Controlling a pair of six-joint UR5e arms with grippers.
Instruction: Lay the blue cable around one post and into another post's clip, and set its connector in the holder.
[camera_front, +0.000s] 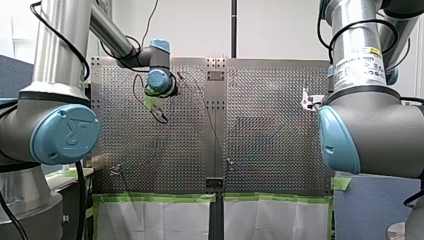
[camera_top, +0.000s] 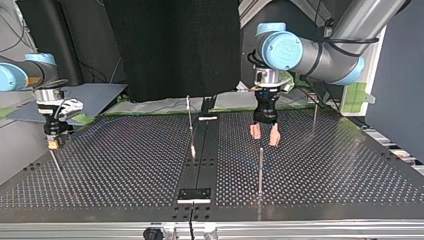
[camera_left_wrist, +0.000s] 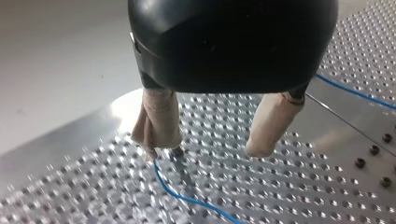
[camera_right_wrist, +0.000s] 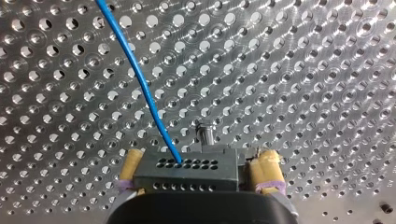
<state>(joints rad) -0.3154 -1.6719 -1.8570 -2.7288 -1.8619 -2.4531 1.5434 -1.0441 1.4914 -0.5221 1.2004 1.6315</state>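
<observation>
The blue cable (camera_right_wrist: 140, 79) runs across the perforated table (camera_right_wrist: 303, 70) and ends in a black block with rows of holes (camera_right_wrist: 187, 170). I cannot tell connector from holder there. That block sits between the yellow pads of my right gripper (camera_right_wrist: 199, 157), which is open, with a slim gap at one pad. A short post (camera_right_wrist: 204, 134) stands just ahead of it. My left gripper (camera_left_wrist: 208, 147) hangs open just above the table, beige fingers apart and empty. The cable (camera_left_wrist: 187, 198) curves past the tip of one finger (camera_left_wrist: 156, 126). In the top view my left gripper (camera_top: 265, 135) hovers behind a thin post (camera_top: 260, 170).
Two more thin posts (camera_top: 189, 115) (camera_top: 315, 120) stand further back on the table. A black strip (camera_top: 200, 160) runs down the table's middle. My right gripper (camera_top: 52, 140) is near the top view's left edge. Green tape (camera_front: 160, 198) lines the table's near edge.
</observation>
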